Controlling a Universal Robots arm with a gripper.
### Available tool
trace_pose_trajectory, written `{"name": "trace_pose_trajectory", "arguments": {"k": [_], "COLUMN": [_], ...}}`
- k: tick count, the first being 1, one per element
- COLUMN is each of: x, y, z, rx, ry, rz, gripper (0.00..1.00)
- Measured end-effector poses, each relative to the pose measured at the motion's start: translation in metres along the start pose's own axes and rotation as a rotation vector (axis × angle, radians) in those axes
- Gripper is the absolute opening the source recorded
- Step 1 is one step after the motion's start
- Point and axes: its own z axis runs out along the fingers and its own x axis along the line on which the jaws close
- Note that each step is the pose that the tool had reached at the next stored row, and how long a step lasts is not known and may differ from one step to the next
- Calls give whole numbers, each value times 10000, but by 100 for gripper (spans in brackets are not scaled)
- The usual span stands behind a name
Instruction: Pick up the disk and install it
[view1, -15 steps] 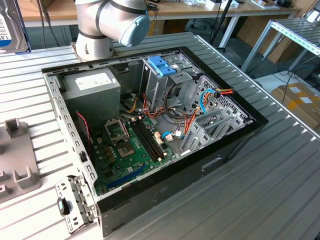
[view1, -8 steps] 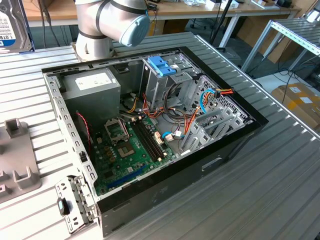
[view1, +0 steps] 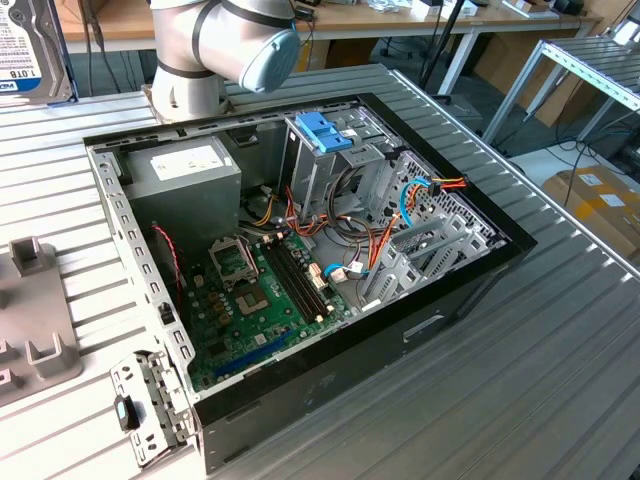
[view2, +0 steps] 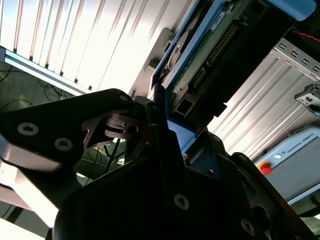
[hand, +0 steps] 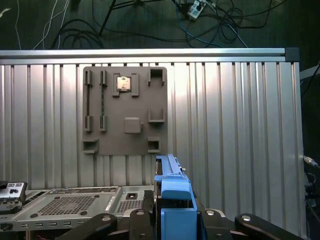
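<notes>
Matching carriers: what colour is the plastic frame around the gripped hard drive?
Bright blue; the plastic frame shows best in the first wrist view.

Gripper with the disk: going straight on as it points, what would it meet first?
Likely the ribbed metal table near the edge of the grey holder plate; the disk in the gripper would touch first. Depth is unclear.

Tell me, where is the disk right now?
In the first wrist view the disk sits clamped in the gripper, held off the ribbed metal table, with the grey holder plate on the table behind it.
</notes>
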Motion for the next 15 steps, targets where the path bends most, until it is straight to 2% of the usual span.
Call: {"name": "trace_pose_trajectory", "arguments": {"k": [15], "x": [-5], "y": [-165], "z": [-7], "rx": [-1], "ry": [0], "rz": [0], "gripper": [37]}}
